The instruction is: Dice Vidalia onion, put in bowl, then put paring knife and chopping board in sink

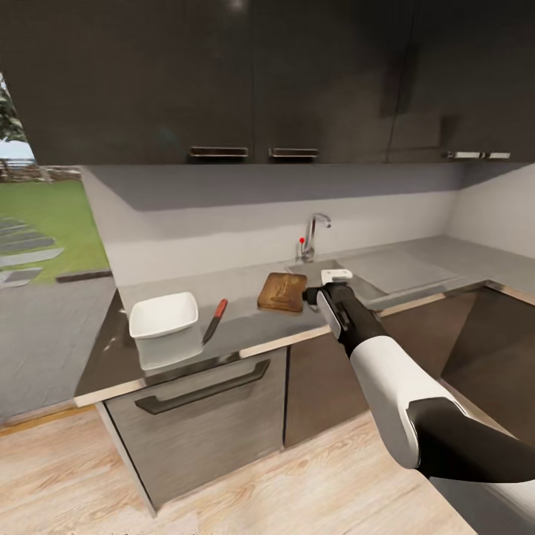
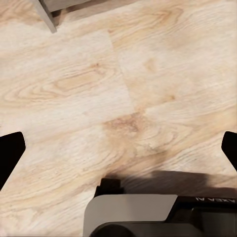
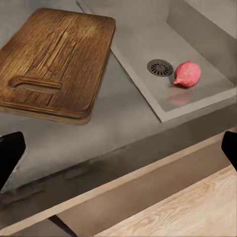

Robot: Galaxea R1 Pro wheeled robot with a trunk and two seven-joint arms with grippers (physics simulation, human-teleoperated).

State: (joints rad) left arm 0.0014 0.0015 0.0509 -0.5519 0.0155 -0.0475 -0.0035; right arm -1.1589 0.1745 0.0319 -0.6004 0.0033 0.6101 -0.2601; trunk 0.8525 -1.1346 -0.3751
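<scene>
On the countertop point(image 1: 245, 327) sat the bowl point(image 1: 163, 314), then the paring knife point(image 1: 214, 321), then the chopping board point(image 1: 282, 291). The right gripper point(image 1: 336, 276) hung by the sink point(image 3: 143, 54), fingers spread wide. The Vidalia onion point(image 3: 187, 74) lay beside the drain point(image 3: 160, 67). The left gripper's fingertips point(image 2: 11, 153) gaped wide over the wooden floor point(image 2: 98, 89).

Right gripper point(image 3: 118, 148) fingers wide apart, open air ahead down to the sink point(image 3: 143, 44); only the countertop point(image 3: 98, 133) edge sits below them
</scene>
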